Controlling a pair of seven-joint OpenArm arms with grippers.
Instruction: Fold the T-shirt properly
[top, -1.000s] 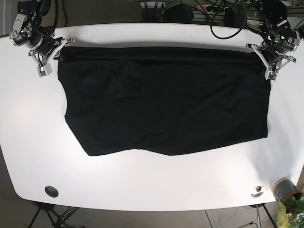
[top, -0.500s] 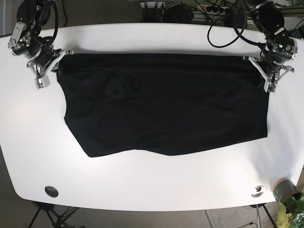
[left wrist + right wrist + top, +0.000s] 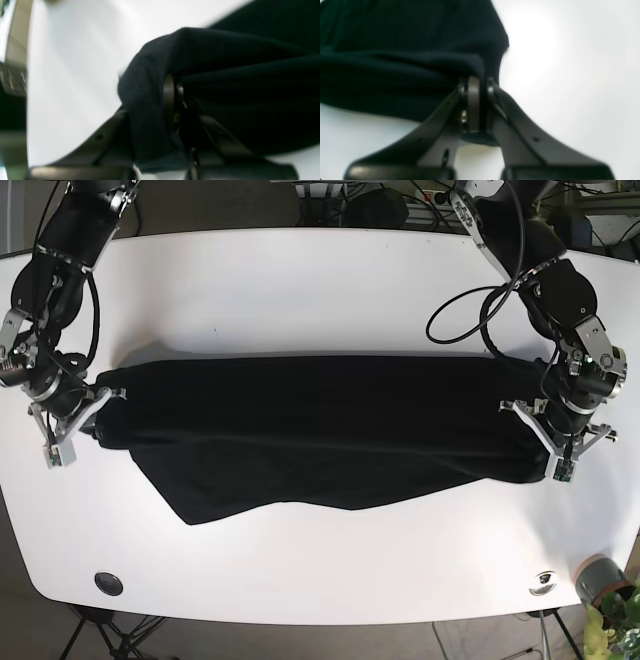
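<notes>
The black T-shirt (image 3: 320, 430) lies spread across the white table (image 3: 320, 290), with its far edge pulled toward the front over the lower layer. My left gripper (image 3: 553, 448), on the right of the base view, is shut on the shirt's right corner. The left wrist view shows its jaws (image 3: 175, 100) closed with black cloth (image 3: 250, 75) bunched around them. My right gripper (image 3: 88, 420), on the left of the base view, is shut on the shirt's left corner. The right wrist view shows the closed gripper (image 3: 476, 100) pinching a fold of the cloth (image 3: 395, 62).
A plant pot (image 3: 600, 580) stands at the front right corner. Two round grommets (image 3: 108, 583) (image 3: 543, 582) sit near the table's front edge. Cables (image 3: 470, 240) hang over the back edge. White table shows behind and in front of the shirt.
Both grippers have moved from the back of the table toward the front, carrying the shirt's far edge with them. The shirt's visible depth has shrunk as the top layer folds over.
</notes>
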